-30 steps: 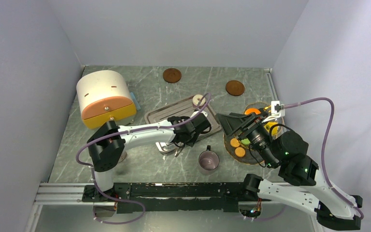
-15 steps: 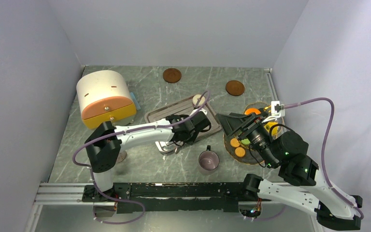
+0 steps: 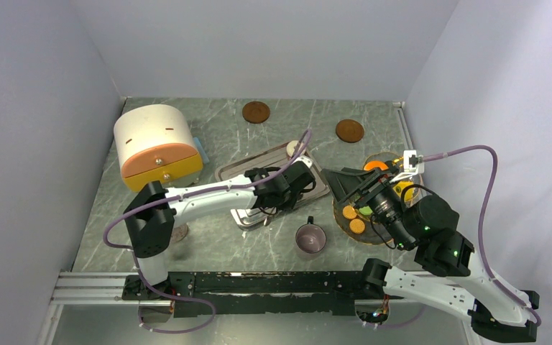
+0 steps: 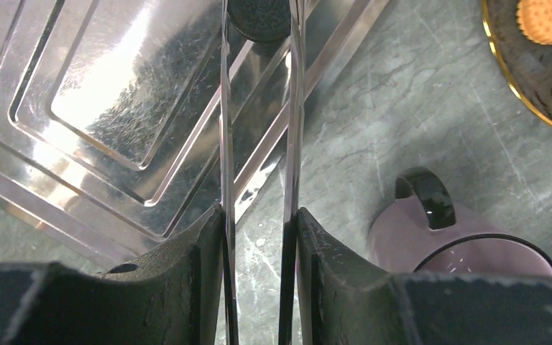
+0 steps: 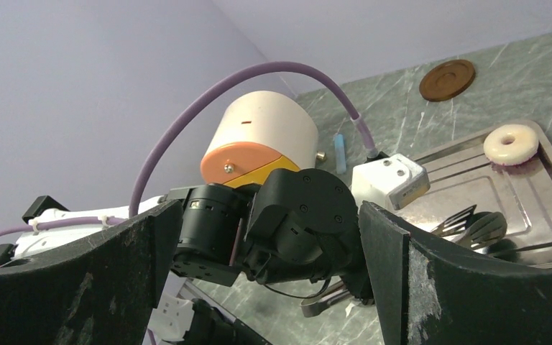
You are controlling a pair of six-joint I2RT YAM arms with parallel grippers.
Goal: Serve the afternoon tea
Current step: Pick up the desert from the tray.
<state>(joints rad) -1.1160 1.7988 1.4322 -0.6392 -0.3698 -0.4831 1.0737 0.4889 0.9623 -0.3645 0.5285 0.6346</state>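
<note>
My left gripper [image 3: 277,205] [image 4: 259,215] is shut on a pair of metal tongs [image 4: 226,144]. The tong tips pinch a black round treat [image 4: 259,18] over the steel tray [image 3: 233,172] [image 4: 100,86]. A cream ring [image 3: 295,149] [image 5: 510,144] lies at the tray's far corner. The pinkish mug [image 3: 310,238] [image 4: 467,237] stands just right of the left gripper, handle toward the tray. Orange treats [image 3: 350,213] [image 4: 550,18] lie on a gold-rimmed plate [image 3: 339,223]. My right gripper [image 3: 345,187] [image 5: 269,237] hangs open above that plate, holding nothing.
A cream and orange rounded bin [image 3: 157,147] stands at the back left, a blue item [image 3: 200,149] beside it. Two brown coasters [image 3: 256,111] [image 3: 349,130] lie near the back wall. Orange and yellow items [image 3: 384,165] sit behind the plate by the right wall.
My left gripper has shifted slightly toward the back over the tray, carrying the tongs and black treat. The right arm has not moved.
</note>
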